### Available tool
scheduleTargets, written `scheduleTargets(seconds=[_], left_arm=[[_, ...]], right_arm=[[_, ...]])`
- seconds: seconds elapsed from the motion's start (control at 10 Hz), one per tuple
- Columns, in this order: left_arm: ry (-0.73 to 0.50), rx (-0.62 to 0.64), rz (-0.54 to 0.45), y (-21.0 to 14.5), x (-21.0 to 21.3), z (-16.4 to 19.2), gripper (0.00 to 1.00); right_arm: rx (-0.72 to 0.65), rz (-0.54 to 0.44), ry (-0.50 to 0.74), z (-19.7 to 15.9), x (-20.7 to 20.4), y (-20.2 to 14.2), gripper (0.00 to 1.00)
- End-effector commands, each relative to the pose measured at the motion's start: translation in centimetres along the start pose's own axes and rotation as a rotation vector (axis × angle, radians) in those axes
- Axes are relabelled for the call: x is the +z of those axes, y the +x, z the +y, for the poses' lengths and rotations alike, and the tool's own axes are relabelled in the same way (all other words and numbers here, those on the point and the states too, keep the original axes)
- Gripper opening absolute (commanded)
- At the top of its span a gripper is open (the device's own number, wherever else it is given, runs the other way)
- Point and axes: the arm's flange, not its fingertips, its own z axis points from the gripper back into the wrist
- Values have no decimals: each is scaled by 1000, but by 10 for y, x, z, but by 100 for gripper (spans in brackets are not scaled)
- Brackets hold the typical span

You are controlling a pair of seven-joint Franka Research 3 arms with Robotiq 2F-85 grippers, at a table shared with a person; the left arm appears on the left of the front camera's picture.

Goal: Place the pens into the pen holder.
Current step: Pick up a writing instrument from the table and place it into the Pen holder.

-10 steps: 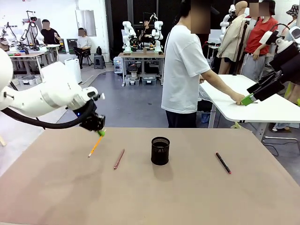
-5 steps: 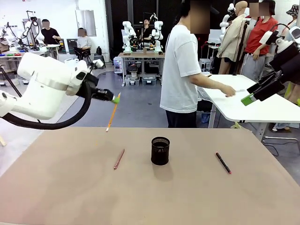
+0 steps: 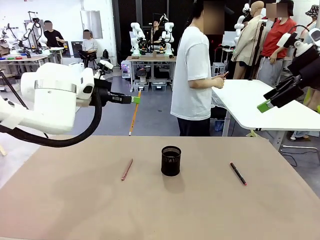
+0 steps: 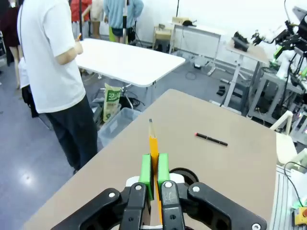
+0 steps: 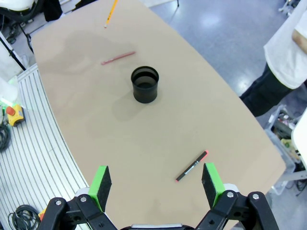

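pencil (image 3: 133, 117) now higher in left end effector (image 3: 136, 99), w/ holder (image 3: 171, 160) below.

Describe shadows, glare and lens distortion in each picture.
Front view: even light, the pen holder throws a soft shadow toward the camera. Right wrist view: the wide lens bends the table edge, and the floor shows glare. Left wrist view: the left gripper near the lens looks enlarged.

The pen holder (image 5: 145, 85) stands upright on the table (image 5: 86, 124). A reddish pencil (image 5: 118, 58) lies beyond it. A black pen (image 5: 191, 166) lies on its nearer side, toward the right gripper (image 5: 156, 182), whose jaws are spread wide.
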Motion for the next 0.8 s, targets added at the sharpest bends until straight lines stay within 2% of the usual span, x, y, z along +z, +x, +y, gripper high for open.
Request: scheduleTargets(seconds=[0.0,0.2,0.3,0.4,0.7], left_arm=[[6,13,46,16,4,4,0],[4,1,21,5,2,2,0],[-128,-67,0,-2,-25,1,0],[-185,-103,-30,-6,-48,5,0],[-227,-181,-86,-12,-97,3,0]], right_arm=[[-5,-11,8,1,0,1,100],[-5,-11,8,1,0,1,100],[-5,-11,8,1,0,1,100],[-5,-11,8,1,0,1,100],[-5,-11,8,1,0,1,100]])
